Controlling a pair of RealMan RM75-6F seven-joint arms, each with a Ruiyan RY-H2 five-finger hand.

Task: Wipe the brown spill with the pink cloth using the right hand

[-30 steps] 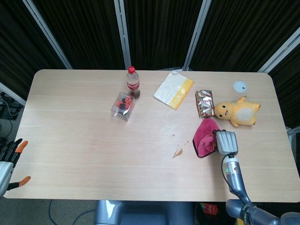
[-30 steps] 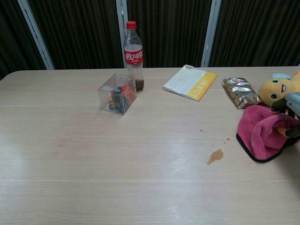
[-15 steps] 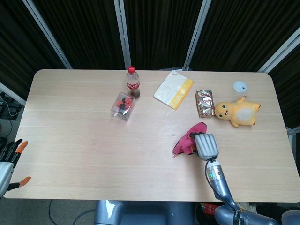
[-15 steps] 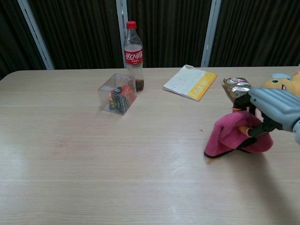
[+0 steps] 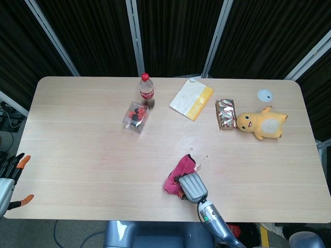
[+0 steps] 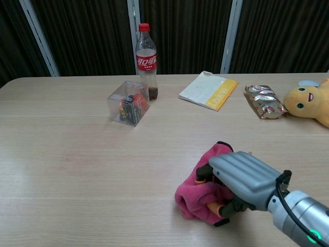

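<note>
Pink cloth (image 6: 198, 194) gripped by right robot hand (image 6: 237, 179), on table (image 6: 77, 170).

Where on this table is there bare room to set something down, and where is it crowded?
Bare: the whole stretch of table left of the clear box, and the front right corner below the yellow plush. Crowded: the far edge, where cola bottle, booklet and foil packet line up, and front centre, where the right hand holds the pink cloth.
</note>
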